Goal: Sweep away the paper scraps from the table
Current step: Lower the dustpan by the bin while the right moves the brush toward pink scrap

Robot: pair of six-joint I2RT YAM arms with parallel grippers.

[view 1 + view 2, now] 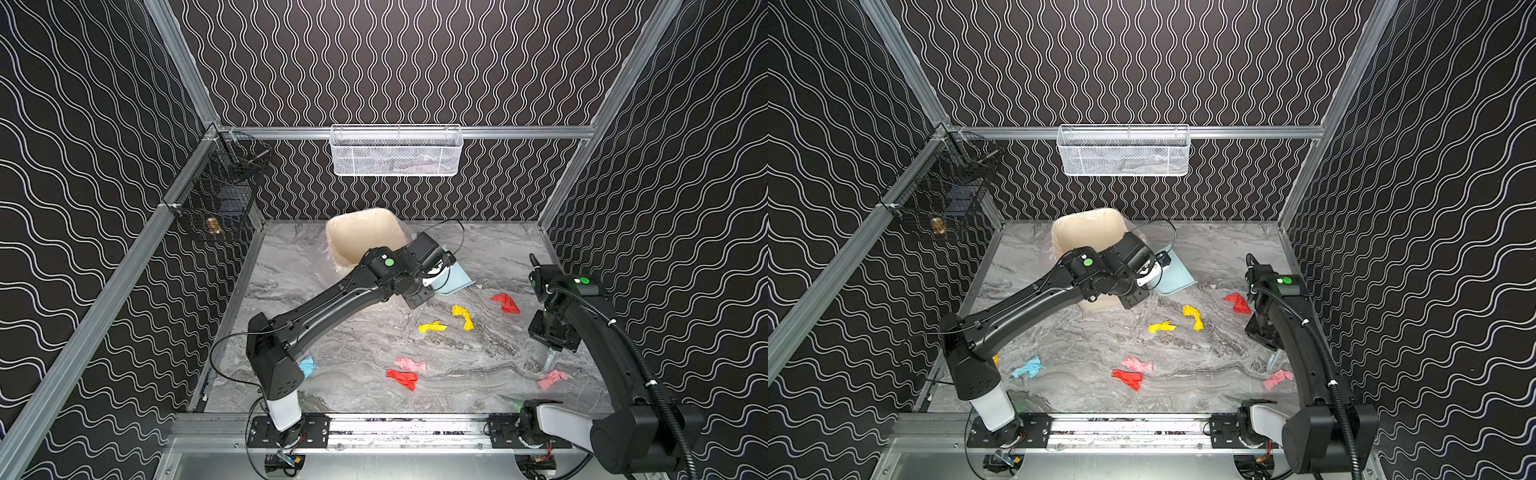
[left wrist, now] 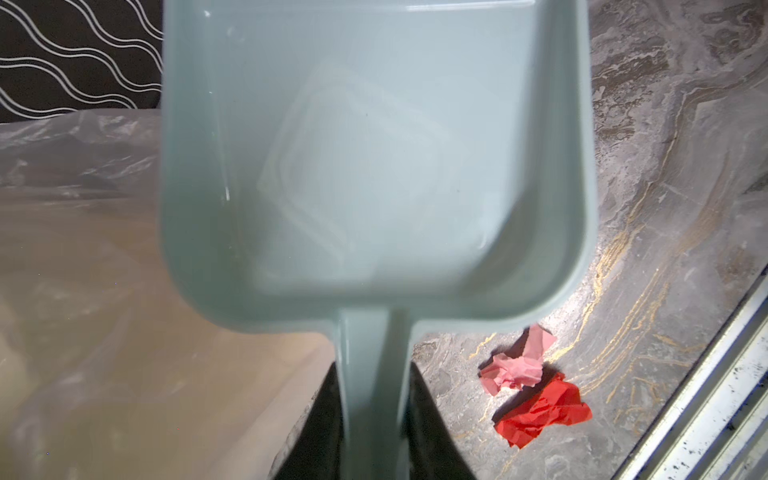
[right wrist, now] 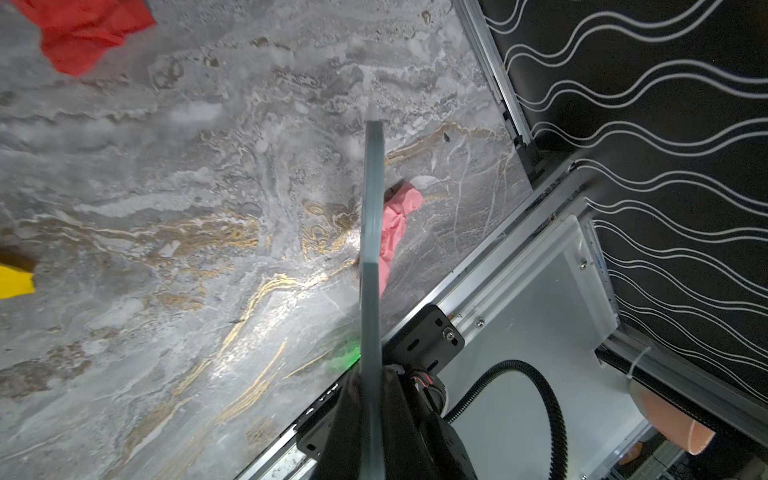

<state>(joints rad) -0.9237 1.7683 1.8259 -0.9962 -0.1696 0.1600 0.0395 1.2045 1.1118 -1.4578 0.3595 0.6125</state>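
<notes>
Grey marble table [image 1: 498, 249] sitting inside dark wave-pattern walls. Left gripper [image 1: 436, 276]: fingers clamping dustpan [image 2: 374, 145] handle, holding pan raised beside cream bin [image 1: 357, 232] at far centre; pan is looking empty. Right gripper [image 1: 555, 343]: fingers pressing together on brush [image 3: 372, 249], its tip hanging just beside pink scrap [image 1: 552, 379] at near right. Paper scraps [image 1: 465, 316] lying scattered over middle and near table. Judging: collecting step is going on. Next move is asking for pan lowered to surface and brush pushing scraps in.

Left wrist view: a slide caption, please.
Empty pale blue plastic dustpan beside a lined cream bin; pink and red paper scraps on grey marble table.
</notes>
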